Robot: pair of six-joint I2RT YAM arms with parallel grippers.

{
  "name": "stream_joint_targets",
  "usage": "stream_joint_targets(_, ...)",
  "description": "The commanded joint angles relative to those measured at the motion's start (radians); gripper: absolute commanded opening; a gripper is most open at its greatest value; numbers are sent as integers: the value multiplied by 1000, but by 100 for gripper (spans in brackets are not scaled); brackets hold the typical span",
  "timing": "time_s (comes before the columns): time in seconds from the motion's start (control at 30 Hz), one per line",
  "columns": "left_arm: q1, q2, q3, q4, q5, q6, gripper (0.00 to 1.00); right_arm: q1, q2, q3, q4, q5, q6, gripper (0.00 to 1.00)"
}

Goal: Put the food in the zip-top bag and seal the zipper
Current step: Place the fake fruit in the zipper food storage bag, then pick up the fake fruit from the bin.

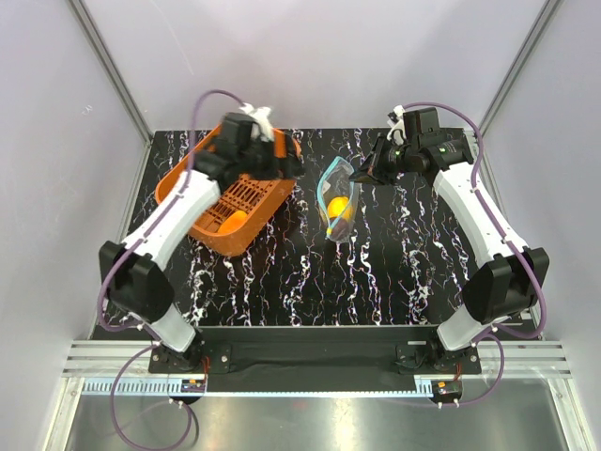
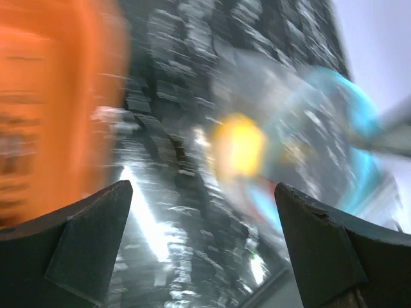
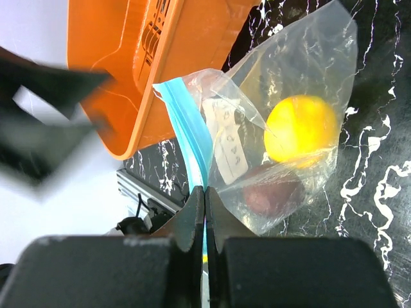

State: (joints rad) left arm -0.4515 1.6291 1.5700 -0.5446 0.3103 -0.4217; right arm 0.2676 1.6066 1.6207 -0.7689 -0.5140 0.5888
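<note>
The zip-top bag hangs from the right claw above the black marbled tabletop near the middle, just right of the orange basket. Its mouth points up. The light-blue zipper is unsealed, and in the top view its two strips bow apart into an open loop.

Inside the bag a round yellow-orange piece sits just beside a dark reddish-purple piece. Both show through the clear plastic, toward the bag's closed bottom end. A white printed label also shows on the plastic near the mouth.

The right claw is pinched tight on the zipper strip at the right side of the mouth, with the blue edge running between its fingers.

The left claw is spread wide and holds nothing. It hangs above the tabletop between the basket's right far corner and the bag, and its own view is badly blurred.

The slotted basket sits tilted at the left, with a yellow-orange fruit lying in its near end.
</note>
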Motion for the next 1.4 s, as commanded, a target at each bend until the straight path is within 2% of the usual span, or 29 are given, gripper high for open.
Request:
stream_joint_targets(0.0, 158, -12, 25, -86, -126, 52, 99, 4, 7, 7, 3, -6, -18, 0)
stream_joint_targets(0.17, 255, 93, 113, -88, -152, 118, 99, 4, 30, 18, -18, -11, -29, 0)
stream_joint_targets(0.33, 264, 225, 212, -66, -215, 135, 99, 4, 56, 28, -17, -23, -23, 0)
stream_joint_targets(0.73, 269, 529, 395, -34, -372, 172, 88, 5, 44, -1, 2, -15, -1, 0)
stream_joint_targets(0.93, 274, 601, 417, 18, -343, 182, 70, 1, 36, -1, -6, -6, -1, 0)
stream_joint_targets(1.0, 275, 615, 429, 21, -344, 187, 67, 4, 35, -5, -6, -7, 3, 0)
stream_joint_targets(1.37, 277, 721, 496, 41, -367, 213, 62, 4, 30, -19, -4, -12, 8, 0)
